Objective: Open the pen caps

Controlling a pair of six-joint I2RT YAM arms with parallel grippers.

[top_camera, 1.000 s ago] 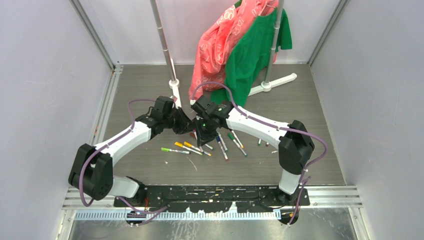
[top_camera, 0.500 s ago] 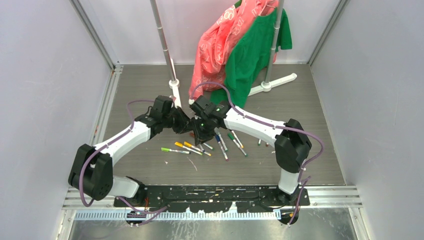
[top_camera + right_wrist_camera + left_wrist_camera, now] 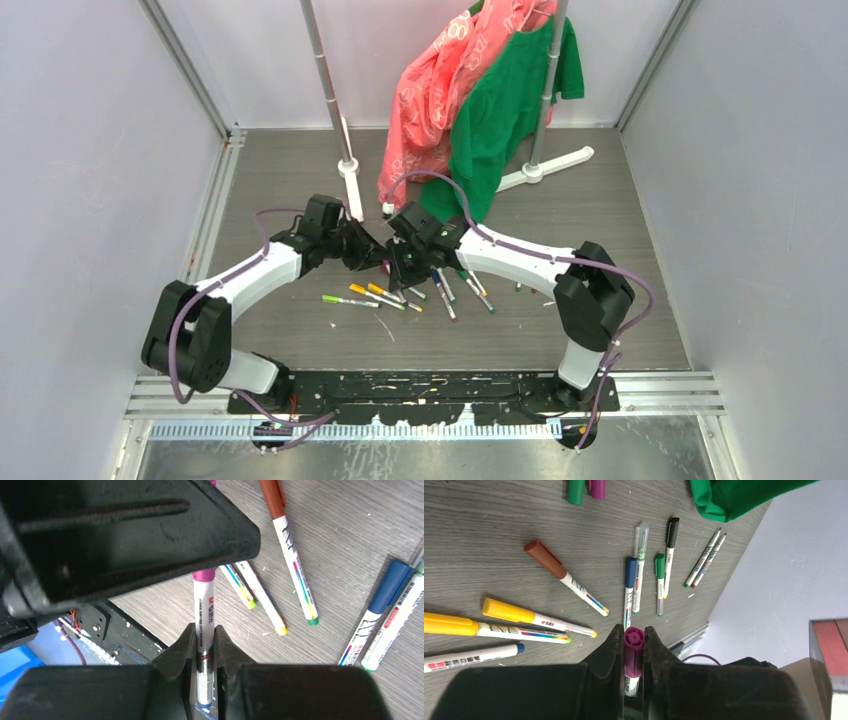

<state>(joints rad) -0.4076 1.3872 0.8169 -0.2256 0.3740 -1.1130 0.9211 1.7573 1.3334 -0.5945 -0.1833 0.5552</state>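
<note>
My left gripper (image 3: 372, 254) (image 3: 633, 630) is shut on the magenta cap (image 3: 633, 652) of a white-barrelled pen. My right gripper (image 3: 398, 268) (image 3: 204, 628) is shut on that same pen's white barrel (image 3: 204, 611). The cap (image 3: 204, 575) still sits on the barrel, and the pen is held above the table between the two grippers. More pens lie on the table: a brown-capped one (image 3: 555, 568), yellow-capped ones (image 3: 514, 613), a blue-capped one (image 3: 630, 575), a green-capped one (image 3: 659, 567) and a black-capped one (image 3: 672, 530). In the top view they are spread out (image 3: 385, 296) in front of the grippers.
A loose green cap (image 3: 576, 489) and a purple cap (image 3: 597, 486) lie beyond the pens. A clothes rack with grey poles (image 3: 328, 85) and white feet (image 3: 560, 160) stands at the back. It holds a pink garment (image 3: 440, 85) and a green shirt (image 3: 500, 110). Grey walls (image 3: 90, 180) enclose the table.
Both grippers keep their hold on the same pen. The right wrist has shifted slightly towards the front and lower; the left arm has barely moved.
</note>
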